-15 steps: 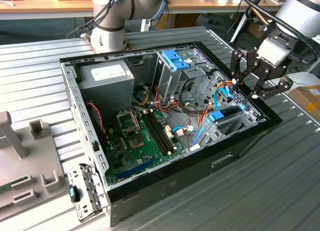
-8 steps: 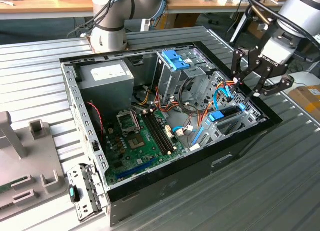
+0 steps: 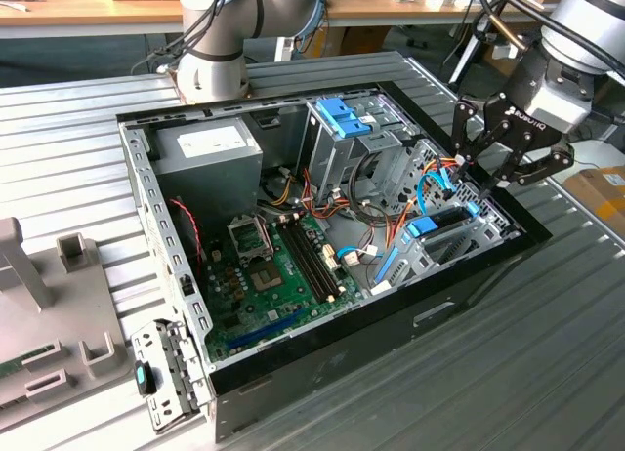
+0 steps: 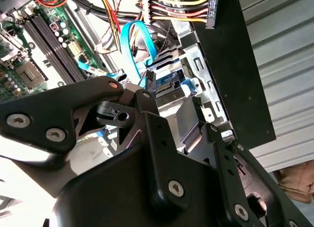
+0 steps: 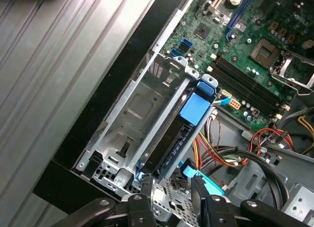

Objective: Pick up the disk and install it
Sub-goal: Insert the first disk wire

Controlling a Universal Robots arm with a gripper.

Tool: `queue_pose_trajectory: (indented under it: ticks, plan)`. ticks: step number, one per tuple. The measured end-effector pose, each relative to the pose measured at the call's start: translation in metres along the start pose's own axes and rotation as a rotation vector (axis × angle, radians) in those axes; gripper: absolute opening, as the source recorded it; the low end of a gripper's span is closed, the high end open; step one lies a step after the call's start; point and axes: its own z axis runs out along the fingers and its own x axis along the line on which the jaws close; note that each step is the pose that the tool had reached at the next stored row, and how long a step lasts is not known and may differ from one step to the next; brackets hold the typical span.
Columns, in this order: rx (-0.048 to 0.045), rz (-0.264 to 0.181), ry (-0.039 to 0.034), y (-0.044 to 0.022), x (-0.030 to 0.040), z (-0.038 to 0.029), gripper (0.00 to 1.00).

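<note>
The disk [image 3: 444, 224] is a dark flat drive with blue side rails. It lies in the silver drive bay [image 3: 467, 244] at the exterior view's right side of the open computer case. My gripper [image 3: 484, 184] hangs just above the disk's far end, open, with a finger on each side of that end. The first wrist view shows the disk's dark edge [image 5: 172, 142] and blue end tab [image 5: 196, 108] between the bay rails, beyond my gripper [image 5: 171, 190]. The second wrist view shows my gripper [image 4: 176, 106] over a blue rail piece [image 4: 189, 84].
A tall silver drive cage [image 3: 344, 139] with a blue clip stands behind the bay. Blue cables [image 3: 430, 185] and bundled wires [image 3: 376, 212] lie close to my fingers. The motherboard [image 3: 283, 266] covers part of the case floor. The power supply [image 3: 210, 148] sits at the back. The black case wall [image 3: 527, 231] borders the bay.
</note>
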Motion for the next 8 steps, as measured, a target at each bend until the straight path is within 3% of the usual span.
queue_pose_trajectory:
  ticks: [4, 8]
  plan:
    - [-0.0001, -0.002, 0.0000, 0.0000, 0.0000, 0.0000, 0.44]
    - [-0.0021, -0.080, -0.0008, -0.0030, -0.0014, 0.0001, 0.44]
